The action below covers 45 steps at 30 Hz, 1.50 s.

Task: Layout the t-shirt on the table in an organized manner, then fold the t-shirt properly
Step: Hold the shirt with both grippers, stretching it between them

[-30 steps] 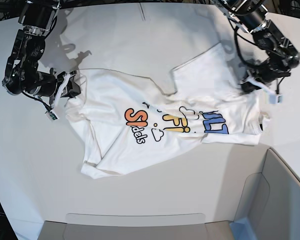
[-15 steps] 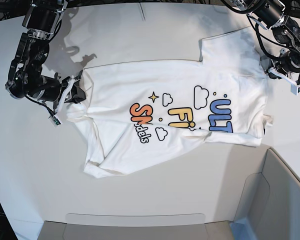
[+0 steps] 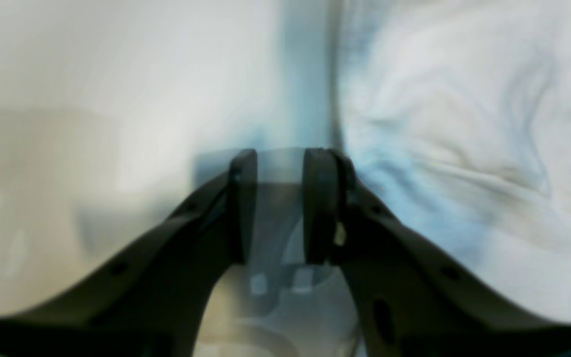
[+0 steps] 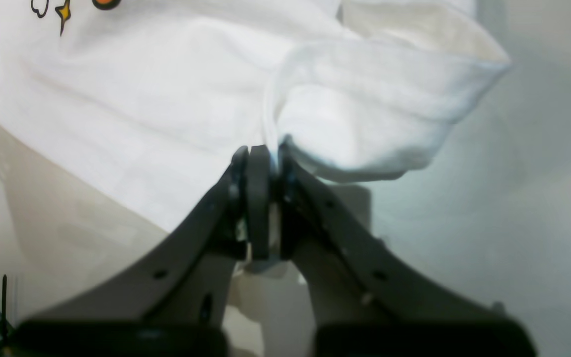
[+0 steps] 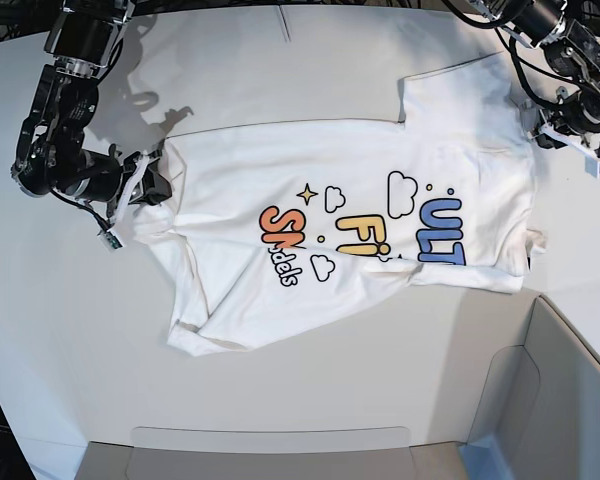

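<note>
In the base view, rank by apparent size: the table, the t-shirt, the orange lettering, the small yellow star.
Largest to smallest:
1. table, fills most of the view
2. t-shirt
3. orange lettering
4. yellow star, clearly smallest

Both arms matte black w/ chunky cylindrical joints, black cables looped alongside. Left gripper (image 3: 279, 163): dark tapered fingers, rounded pads, small holes along the sides. Right gripper (image 4: 261, 153): same build, screw holes in each finger. In base view, white tag w/ dark tip hangs by each wrist.
</note>
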Available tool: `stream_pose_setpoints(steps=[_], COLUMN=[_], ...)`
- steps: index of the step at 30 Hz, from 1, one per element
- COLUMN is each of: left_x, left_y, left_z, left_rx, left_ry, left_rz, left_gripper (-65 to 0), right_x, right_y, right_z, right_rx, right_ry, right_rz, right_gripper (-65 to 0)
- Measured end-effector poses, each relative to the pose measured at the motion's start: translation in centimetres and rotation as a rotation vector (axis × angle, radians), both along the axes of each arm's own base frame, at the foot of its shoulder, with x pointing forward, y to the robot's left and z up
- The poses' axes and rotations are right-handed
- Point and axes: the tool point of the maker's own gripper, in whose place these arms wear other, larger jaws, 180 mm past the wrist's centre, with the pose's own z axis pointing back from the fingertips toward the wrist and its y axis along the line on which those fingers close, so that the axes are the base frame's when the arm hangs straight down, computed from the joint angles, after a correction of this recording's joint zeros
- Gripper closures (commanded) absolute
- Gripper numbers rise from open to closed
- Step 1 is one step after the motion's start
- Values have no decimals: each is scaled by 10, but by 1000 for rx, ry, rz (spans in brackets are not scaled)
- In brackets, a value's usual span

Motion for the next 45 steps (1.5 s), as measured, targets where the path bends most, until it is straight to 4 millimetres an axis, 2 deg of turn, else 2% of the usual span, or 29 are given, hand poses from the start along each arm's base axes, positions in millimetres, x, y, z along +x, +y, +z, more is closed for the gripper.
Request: stream_pose_setpoints(steps=[1,4,8,10,15,17,22,25,29,33,39,45], left_x=[4,-5,12,16,0,2,11,12,11,4,-8,-9], left_y=[6,16,26,22,6,-2,-41,-49,-52,-52,-33,-32], left_z=[8,24,64,72,52,49,40,43,39,25,15,12], left_rx=[28,97,218,236,186,162,17,-33,-59,-88,-58,-39], left_ry=[-6,34,-56,-94,-35,-58,-162,-209,-213,-173,-99,-89], left_rz=[4,8,-14,-24,-14,-9,-46,-54,-45,-27,-14,-8], left_gripper=[-203,-237,-272,-271,-270,-270,-270,-270,-270,-270,-270,-270], right_x=[0,0,0,0,0,0,0,0,0,0,-5,-5], right_y=[0,0,-1,-1,-1,-1,-1,0,0,0,0,0], right_z=[0,0,0,0,0,0,-1,-1,-1,-1,-5,-5], right_rx=[1,1,-4,-3,-3,-3,-3,-3,-1,-1,-1,-4], right_ry=[-1,0,1,1,2,1,3,3,2,3,16,16], right_rz=[0,0,-1,-1,-1,-1,0,0,0,0,1,2], right_gripper=[0,0,0,0,0,0,0,0,0,0,0,0])
